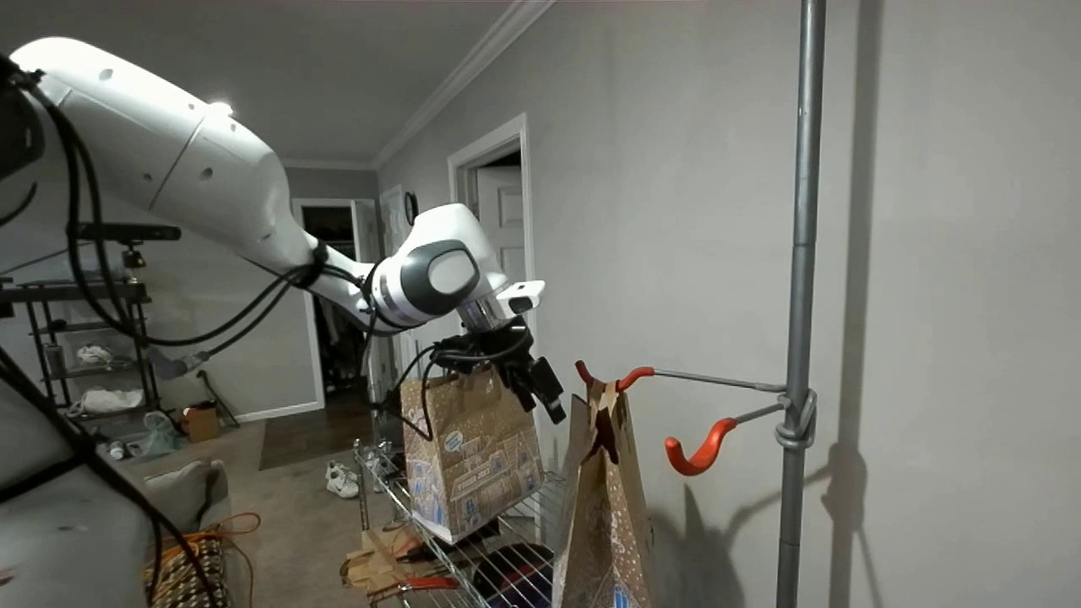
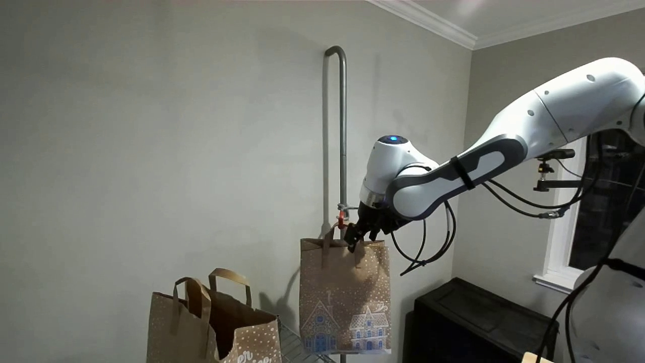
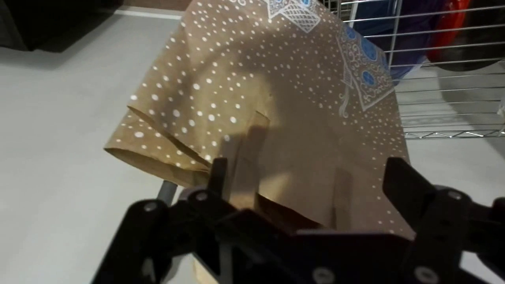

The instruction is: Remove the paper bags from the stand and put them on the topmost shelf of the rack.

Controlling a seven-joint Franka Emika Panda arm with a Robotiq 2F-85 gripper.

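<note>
Spread wide, the gripper (image 3: 307,170) is hovering near one paper bag (image 3: 276,102), which is hanging from one of two red hooks (image 1: 699,464) on the stand (image 1: 801,295). A second bag (image 1: 477,464) is standing on the top shelf (image 2: 297,347) of the rack (image 1: 363,498). Black cables (image 2: 455,227) are looping beside the gripper and, in an exterior view, one black box (image 2: 481,308) is sitting below the arm (image 2: 529,126).
</note>
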